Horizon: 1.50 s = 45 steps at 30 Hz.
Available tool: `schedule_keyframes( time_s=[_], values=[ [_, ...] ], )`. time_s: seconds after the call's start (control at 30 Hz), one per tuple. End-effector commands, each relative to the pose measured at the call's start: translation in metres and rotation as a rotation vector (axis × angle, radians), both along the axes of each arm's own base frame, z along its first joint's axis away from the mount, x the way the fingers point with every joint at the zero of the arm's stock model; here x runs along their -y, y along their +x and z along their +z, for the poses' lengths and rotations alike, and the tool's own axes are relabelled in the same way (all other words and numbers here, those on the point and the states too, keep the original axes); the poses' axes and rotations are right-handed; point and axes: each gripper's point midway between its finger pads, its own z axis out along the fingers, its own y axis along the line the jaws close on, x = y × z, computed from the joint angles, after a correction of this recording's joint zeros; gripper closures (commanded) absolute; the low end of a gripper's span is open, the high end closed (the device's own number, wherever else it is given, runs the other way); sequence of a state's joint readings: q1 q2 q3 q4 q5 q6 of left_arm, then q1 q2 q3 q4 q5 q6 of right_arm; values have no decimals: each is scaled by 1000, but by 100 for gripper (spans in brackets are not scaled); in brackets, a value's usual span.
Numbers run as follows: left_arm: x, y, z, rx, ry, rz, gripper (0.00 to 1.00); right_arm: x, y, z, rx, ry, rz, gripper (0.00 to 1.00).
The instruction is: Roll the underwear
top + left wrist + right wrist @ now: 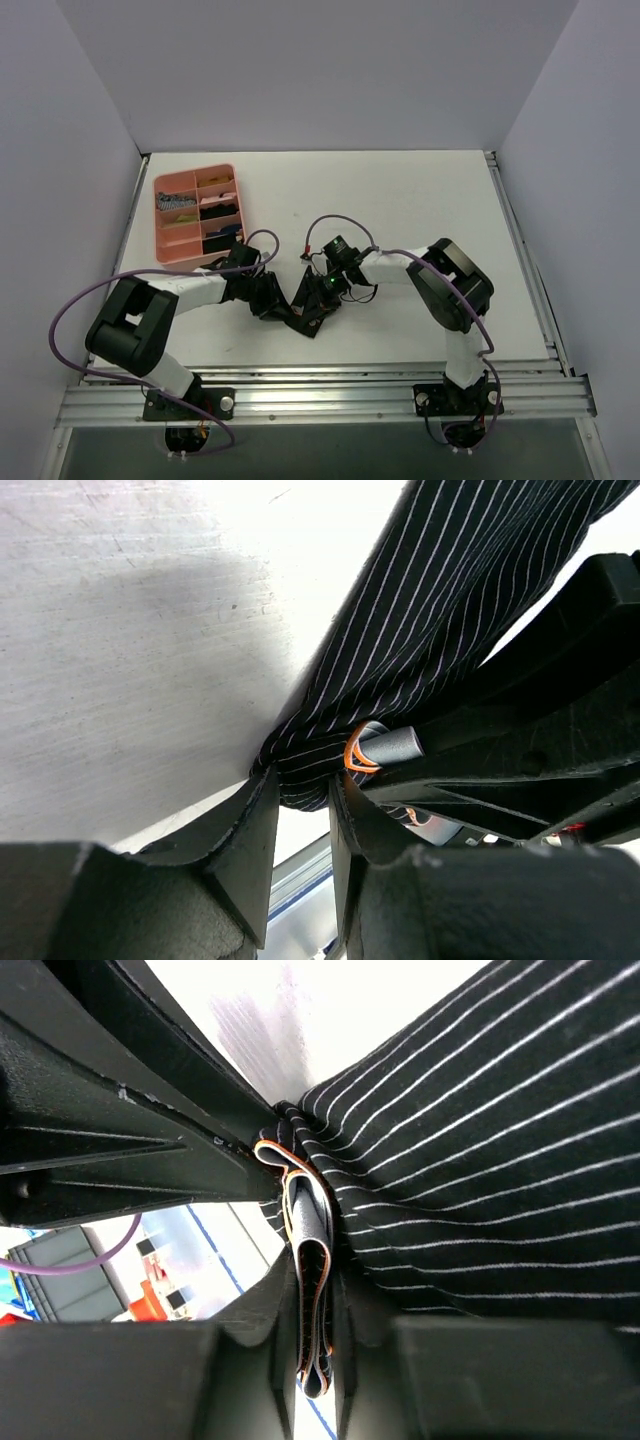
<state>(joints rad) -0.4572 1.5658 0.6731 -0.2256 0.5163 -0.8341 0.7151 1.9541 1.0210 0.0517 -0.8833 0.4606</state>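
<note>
The underwear [303, 300] is black pinstriped fabric with an orange-edged band, held low at the white table by my right gripper only, near the front middle. My left gripper [272, 297] is partly open at a bunched corner of it; in the left wrist view the gripper [300, 798] has the striped fabric [420, 610] running up and to the right. My right gripper [325, 287] is shut on the folded band; in the right wrist view the gripper [313, 1305] holds the band [308, 1230] doubled between its fingers, with the fabric [490, 1160] spreading right. The two grippers almost touch.
A pink divided tray [197, 176] with several small dark and patterned items stands at the back left. Purple cables loop over both arms. The table's metal front rail [330, 395] runs below the arm bases. White walls enclose the table.
</note>
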Motion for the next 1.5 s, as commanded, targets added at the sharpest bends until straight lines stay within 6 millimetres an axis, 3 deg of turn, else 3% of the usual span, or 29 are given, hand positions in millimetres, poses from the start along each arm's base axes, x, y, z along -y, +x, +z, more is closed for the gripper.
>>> schedule_keyframes(
  time_s=[0.0,0.13,0.47,0.7,1.1,1.37,1.47],
  values=[
    [-10,-3,-7,-27,69,18,66,14,8,-21,58,-94,-46,100],
    [-14,-4,1,-28,74,73,46,13,2,-29,3,-74,-54,100],
    [-12,-19,3,-58,-12,181,39,11,-1,-40,-74,-45,-91,100],
    [-18,-8,5,-16,9,256,36,5,0,-36,-88,-16,-91,100],
    [-24,-1,-19,-78,62,383,38,2,-3,-33,-116,13,-106,100],
    [-23,-4,-34,-95,95,387,54,-7,1,-22,-129,60,-135,100],
    [-21,-2,-34,-83,91,385,64,-9,0,-18,-134,74,-127,98]
  ],
)
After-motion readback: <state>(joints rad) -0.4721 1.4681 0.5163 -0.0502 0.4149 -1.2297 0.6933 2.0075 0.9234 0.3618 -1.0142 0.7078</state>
